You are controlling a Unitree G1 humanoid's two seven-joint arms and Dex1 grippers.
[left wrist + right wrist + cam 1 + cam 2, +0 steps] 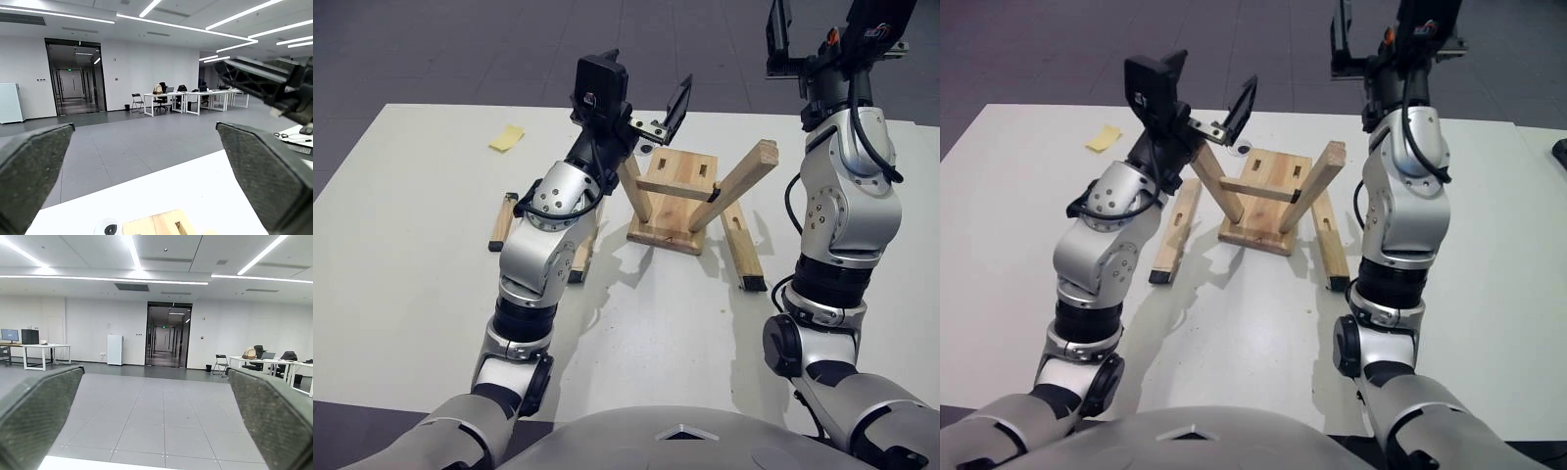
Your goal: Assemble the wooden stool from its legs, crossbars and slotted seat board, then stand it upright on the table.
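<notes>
Left arm (540, 245), right arm (842, 201): rounded silver shells, black joint rings, looping black cables; left gripper (641, 90) black.

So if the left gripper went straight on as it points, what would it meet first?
Probably nothing: the left gripper aims above the seat board and beyond the table toward bare floor, though depth is unclear.

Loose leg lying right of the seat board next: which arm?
Right, probably. That leg lies on its side of the seat board; the right gripper is open and empty, though raised high.
</notes>
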